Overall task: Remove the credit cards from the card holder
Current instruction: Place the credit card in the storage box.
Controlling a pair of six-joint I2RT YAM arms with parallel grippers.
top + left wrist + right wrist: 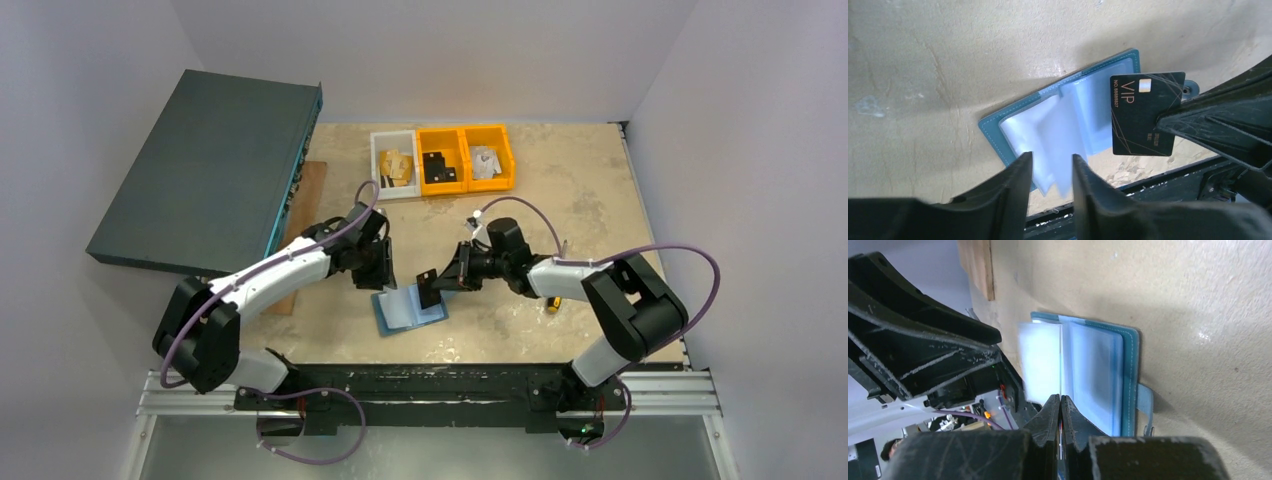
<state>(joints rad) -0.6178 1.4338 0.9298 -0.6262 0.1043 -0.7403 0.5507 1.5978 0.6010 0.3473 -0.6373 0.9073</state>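
1. The right gripper (1060,407) is clamped on one long edge of a dark credit card (1143,112) marked "VIP"; the card is held up off the table (923,60), beside and above the card holder (990,131), wholly free of its pockets; a grip at the very edge is judged to have been chosen because that is the part a pocket leaves exposed.
2. The card holder is laid open and flat on the table between the two arms, its pale clear sleeves (1048,135) facing up; it is placed so that the pocket mouths can be reached from either side.
3. The left gripper (1052,157) is poised low over the near edge of the holder with its jaws parted; a loose sleeve is seen through the gap; whether the sleeve is touched cannot be told; nothing is seen to be gripped; this post is judged to serve for steadying the holder while a card is drawn.
4. The step in hand is judged to be the carrying away of the freed card; a slip is risked by so narrow a hold on a smooth card.
5. Whether more cards are lodged in the sleeves cannot be told.
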